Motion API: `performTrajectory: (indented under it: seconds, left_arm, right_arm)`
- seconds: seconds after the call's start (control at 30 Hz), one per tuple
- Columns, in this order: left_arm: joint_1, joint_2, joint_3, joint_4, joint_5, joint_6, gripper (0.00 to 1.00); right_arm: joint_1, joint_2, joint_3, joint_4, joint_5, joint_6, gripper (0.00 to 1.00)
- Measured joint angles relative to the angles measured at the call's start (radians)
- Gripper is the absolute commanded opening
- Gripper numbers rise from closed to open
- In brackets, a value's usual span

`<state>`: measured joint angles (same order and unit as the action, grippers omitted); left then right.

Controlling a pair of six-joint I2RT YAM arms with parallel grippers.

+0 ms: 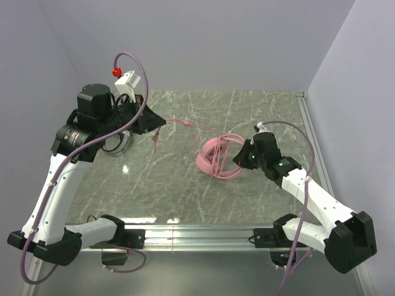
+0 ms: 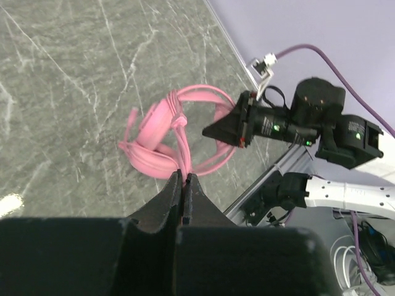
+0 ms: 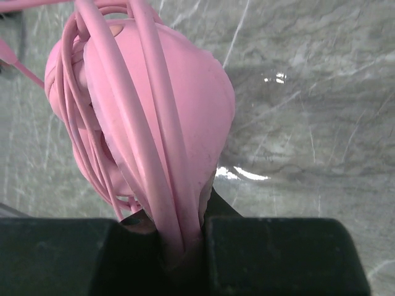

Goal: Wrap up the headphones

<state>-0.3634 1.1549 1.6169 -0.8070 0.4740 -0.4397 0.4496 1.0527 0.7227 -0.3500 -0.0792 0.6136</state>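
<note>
Glossy marbled table (image 1: 173,185), smooth pink headphones (image 1: 216,161)

My left arm (image 1: 46,191) and right arm (image 1: 318,200) are white shells with black joint housings, each trailed by a thin purple cable (image 2: 308,46). The left end effector (image 2: 183,177) and right end effector (image 2: 208,131) are black and wedge-fingered. Small green lights (image 2: 274,128) glow on the right wrist.

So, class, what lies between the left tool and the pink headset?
Only the pink cable, running from the shut left tool to the headset over bare table. The top view shows it.
</note>
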Motion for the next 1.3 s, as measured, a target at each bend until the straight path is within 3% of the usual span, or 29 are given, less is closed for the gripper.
performTrajectory:
  seconds: [0.37, 0.8, 1.3]
  left_arm:
    - [-0.025, -0.084, -0.204, 0.127, 0.087, -0.054, 0.0]
    - [-0.246, -0.16, -0.43, 0.254, 0.016, -0.101, 0.0]
    - [-0.425, -0.119, -0.822, 0.612, -0.082, -0.208, 0.0]
  right_arm:
    - [-0.067, 0.131, 0.082, 0.076, -0.032, 0.078, 0.0]
    - [-0.101, 0.253, 0.286, 0.089, -0.029, 0.182, 0.0]
    - [-0.121, 0.235, 0.283, 0.208, -0.148, 0.298, 0.0]
